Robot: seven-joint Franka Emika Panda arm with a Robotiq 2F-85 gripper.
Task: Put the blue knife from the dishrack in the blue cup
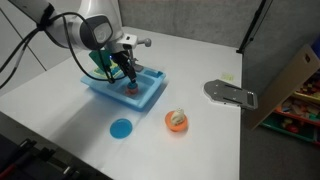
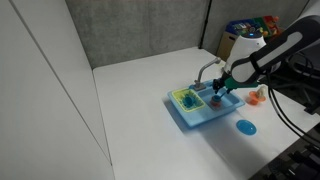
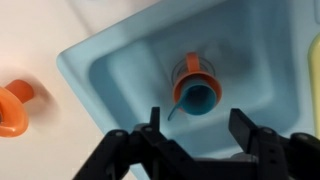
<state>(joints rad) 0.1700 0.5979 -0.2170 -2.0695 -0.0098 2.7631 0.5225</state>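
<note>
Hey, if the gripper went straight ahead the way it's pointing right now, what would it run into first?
Most likely the blue cup, standing in the blue sink just ahead of the open gripper; the gap is hard to judge.

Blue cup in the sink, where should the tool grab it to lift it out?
Grip the blue cup across its round wall near the rim, coming from straight above: its mouth seems to face up, and the walls of the sink block a sideways approach. The open tool hangs over it.
</note>
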